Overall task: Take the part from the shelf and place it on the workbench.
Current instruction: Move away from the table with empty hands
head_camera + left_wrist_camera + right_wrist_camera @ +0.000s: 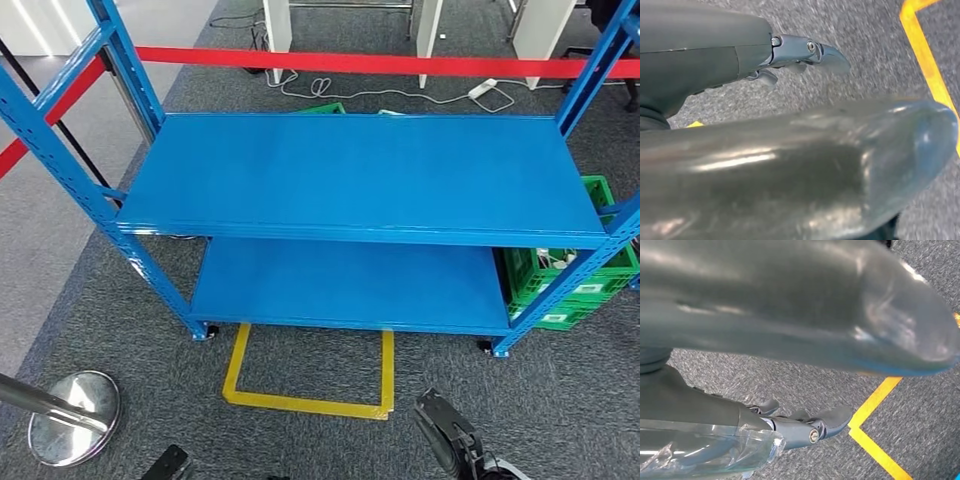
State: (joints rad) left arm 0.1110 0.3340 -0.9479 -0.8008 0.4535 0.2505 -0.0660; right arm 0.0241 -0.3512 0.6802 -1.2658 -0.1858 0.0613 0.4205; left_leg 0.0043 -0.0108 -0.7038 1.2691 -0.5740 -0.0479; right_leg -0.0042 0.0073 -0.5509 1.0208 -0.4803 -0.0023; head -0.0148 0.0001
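Blue shelf looks bare, so I can't spot the part anywhere. Left robot hand and right robot hand both hang spread and holding nothing over the carpet by the yellow floor marking, probably just idling pre-reach.

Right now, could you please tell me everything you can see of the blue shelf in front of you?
The blue shelf is a painted metal rack with two flat decks, one above the other, both bare. Perforated blue uprights carry them at the corners. It stands level on grey carpet, just behind a yellow tape rectangle on the floor. A green crate sits beside its right end. Neither hand touches it.
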